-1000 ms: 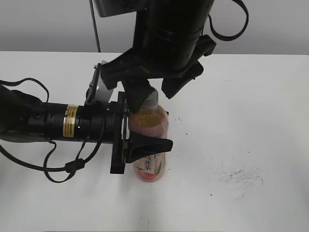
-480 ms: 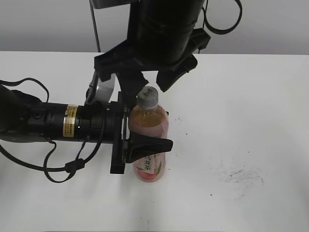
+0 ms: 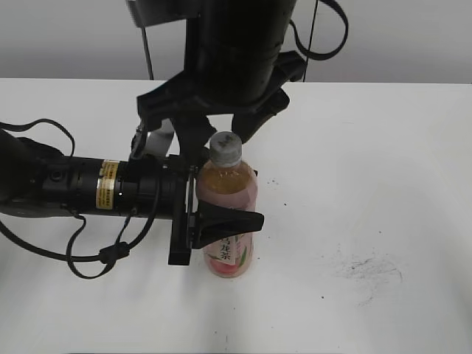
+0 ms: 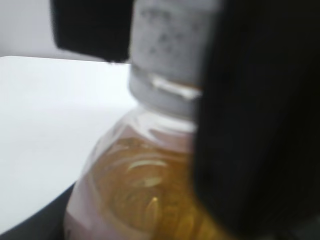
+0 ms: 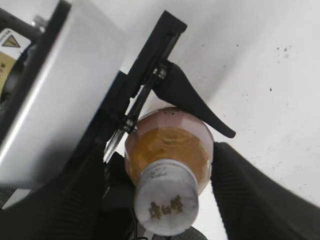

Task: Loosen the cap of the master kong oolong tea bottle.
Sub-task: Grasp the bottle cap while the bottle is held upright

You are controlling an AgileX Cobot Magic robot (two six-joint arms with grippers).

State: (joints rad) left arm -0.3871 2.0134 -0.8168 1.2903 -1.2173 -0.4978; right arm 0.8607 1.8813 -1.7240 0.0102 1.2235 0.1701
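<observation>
At the left of the exterior frame, the left end effector [image 3: 221, 221] is reaching in horizontally and pinching the master kong oolong tea bottle [image 3: 228, 221] around its body, one dark finger lying across the front above the label. The bottle is standing upright on the white bench [image 3: 383, 184], just left of the frame's centre. Directly above it, in the upper middle, the right end effector [image 3: 221, 129] is hanging with its fingers spread to either side of the cap [image 3: 225, 150], not touching it; the right wrist view shows the cap [image 5: 165, 205] sitting free between the two dark fingers. The step in hand looks like a regrip between twists. Next, the right end effector needs to drop squarely over the cap, pinch its ribbed side, and rotate while the left one is bracing the bottle against turning.
</observation>
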